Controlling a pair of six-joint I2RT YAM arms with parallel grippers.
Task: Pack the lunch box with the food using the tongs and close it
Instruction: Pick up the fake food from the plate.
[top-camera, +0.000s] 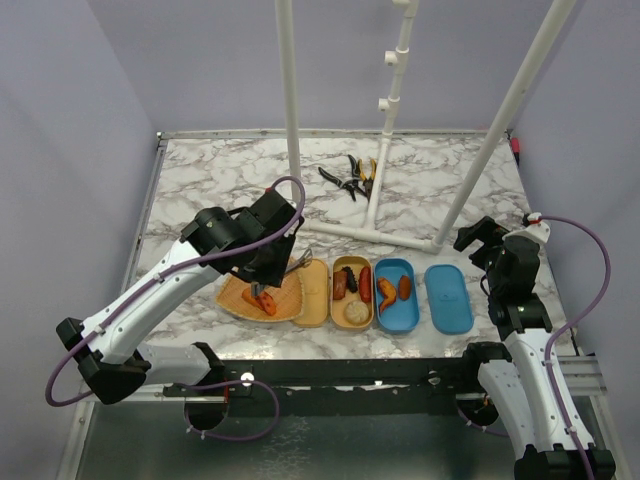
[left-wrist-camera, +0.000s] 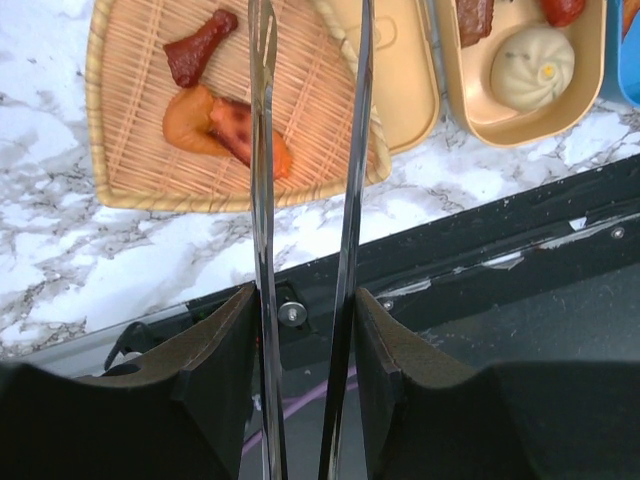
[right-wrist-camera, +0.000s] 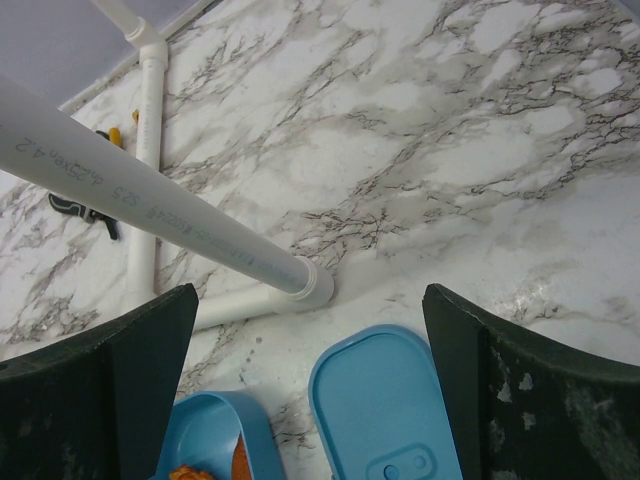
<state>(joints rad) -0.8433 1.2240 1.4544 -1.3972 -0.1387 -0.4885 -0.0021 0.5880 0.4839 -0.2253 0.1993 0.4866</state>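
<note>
My left gripper (top-camera: 272, 255) (left-wrist-camera: 305, 300) is part open around the tongs (left-wrist-camera: 262, 200), whose two thin metal arms run between my fingers (left-wrist-camera: 225, 340) and out past the top of the left wrist view. Under them a woven tray (top-camera: 235, 298) (left-wrist-camera: 130, 160) holds food: a dark red drumstick (left-wrist-camera: 200, 45), an orange piece (left-wrist-camera: 188, 120) and a red piece (left-wrist-camera: 245, 130). The tan lunch box (top-camera: 352, 318) (left-wrist-camera: 470, 110) holds a beige bun (top-camera: 356, 312) (left-wrist-camera: 532, 62) and sausage bits. The blue box (top-camera: 395, 312) (right-wrist-camera: 215, 435) holds orange food. My right gripper (top-camera: 480, 242) (right-wrist-camera: 310, 340) is open above the blue lid (top-camera: 448, 298) (right-wrist-camera: 385, 410).
A tan lid (top-camera: 313, 293) (left-wrist-camera: 400, 70) lies between the woven tray and the tan box. A white pipe frame (top-camera: 375, 225) (right-wrist-camera: 150, 195) stands behind the boxes. Black-and-yellow pliers (top-camera: 352, 178) lie at the back. The table's black front rail (left-wrist-camera: 500, 260) runs close below the tray.
</note>
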